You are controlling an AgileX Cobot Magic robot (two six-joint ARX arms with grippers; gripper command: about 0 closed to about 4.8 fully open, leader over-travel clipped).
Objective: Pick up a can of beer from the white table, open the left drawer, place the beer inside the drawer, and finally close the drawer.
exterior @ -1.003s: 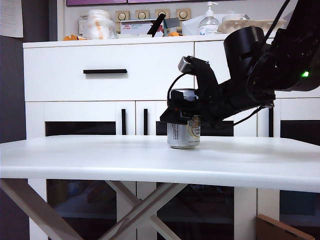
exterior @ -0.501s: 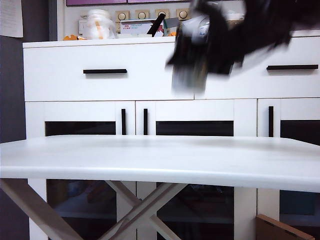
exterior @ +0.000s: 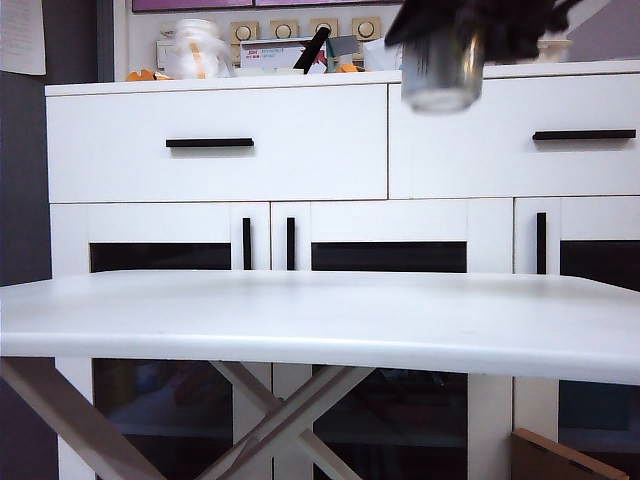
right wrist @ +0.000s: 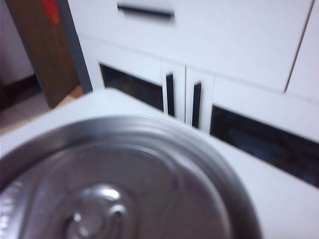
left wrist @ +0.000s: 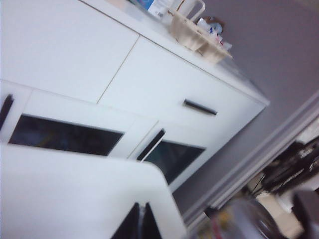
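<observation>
Your can of beer [exterior: 441, 70] hangs high in the right gripper [exterior: 470, 25], jaws clamped on it, well above the bare white table [exterior: 320, 320], before the right drawer. Left drawer [exterior: 216, 143] shut. Left gripper [left wrist: 140, 224] closed, empty, high above the table. Grey wall beside the cabinet [left wrist: 149, 74].

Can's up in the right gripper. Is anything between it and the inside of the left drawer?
Yes: the left drawer is shut, its front flush with the cabinet, so the can of beer held high by the right gripper cannot go in. The left gripper, fingers shut, is over the white table, not at the handle.
</observation>
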